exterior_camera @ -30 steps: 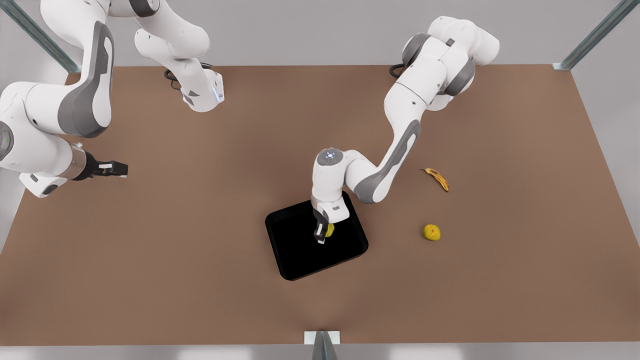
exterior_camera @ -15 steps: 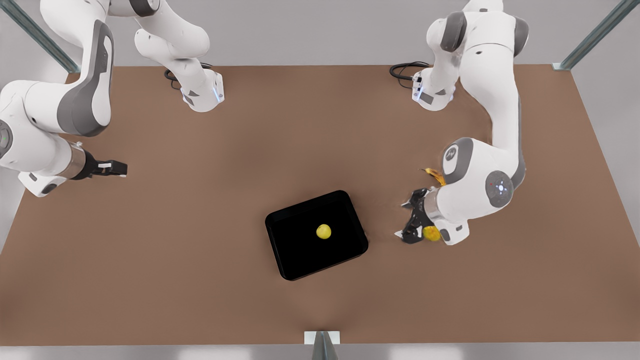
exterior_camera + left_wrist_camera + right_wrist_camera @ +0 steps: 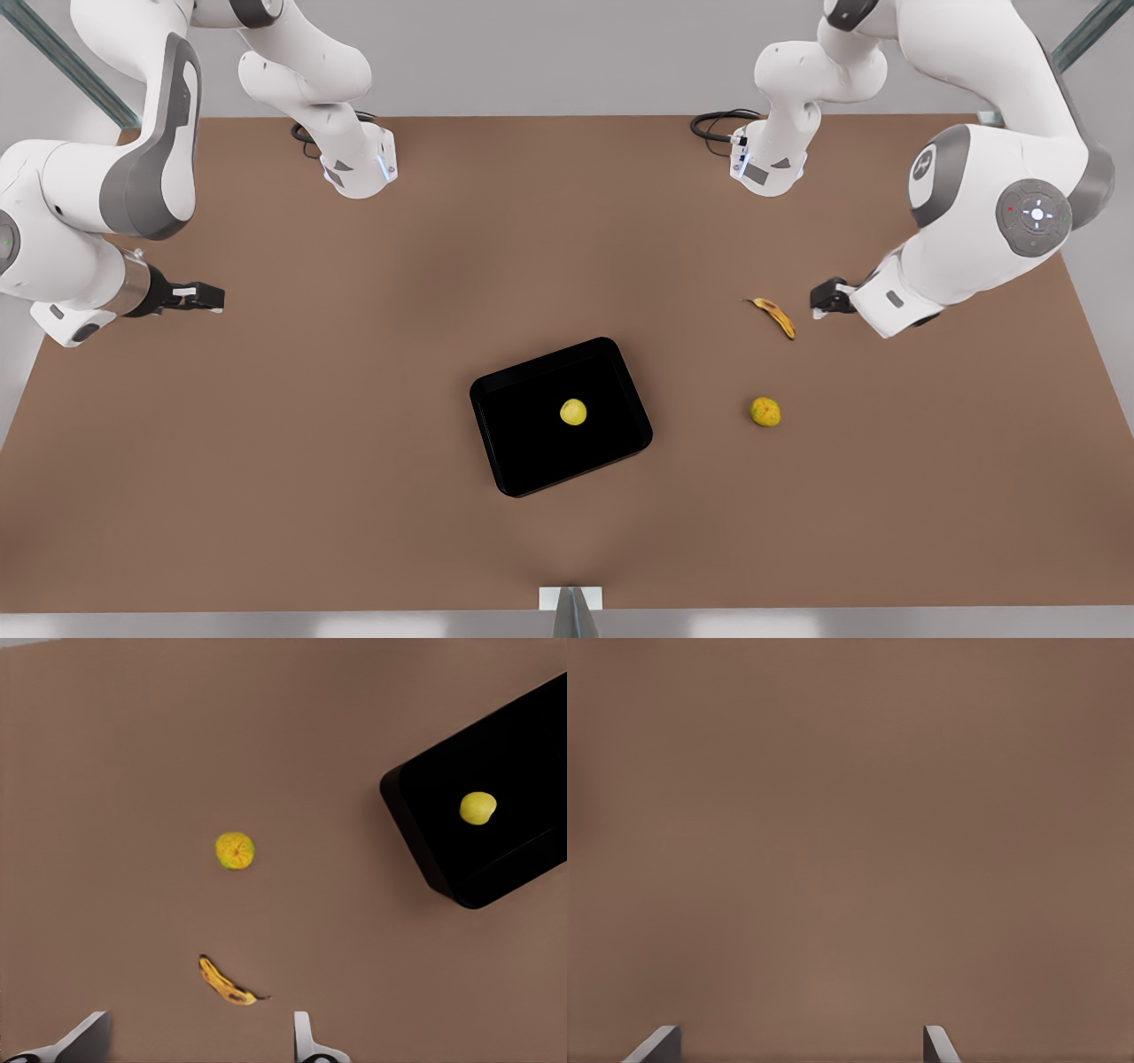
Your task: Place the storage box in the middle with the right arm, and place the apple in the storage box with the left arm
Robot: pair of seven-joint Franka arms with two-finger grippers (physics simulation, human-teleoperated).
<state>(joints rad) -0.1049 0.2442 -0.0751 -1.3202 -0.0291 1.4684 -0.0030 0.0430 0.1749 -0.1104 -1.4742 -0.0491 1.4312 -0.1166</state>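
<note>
One small yellow-green apple [image 3: 573, 411] is seated in the glossy black box [image 3: 505, 470]; both end effectors, left [image 3: 824, 299] and right [image 3: 202, 297], are spread, empty; no further move is needed.

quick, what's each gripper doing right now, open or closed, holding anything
Left gripper: open, empty, near the banana.
Right gripper: open, empty, waiting over bare table.
</note>
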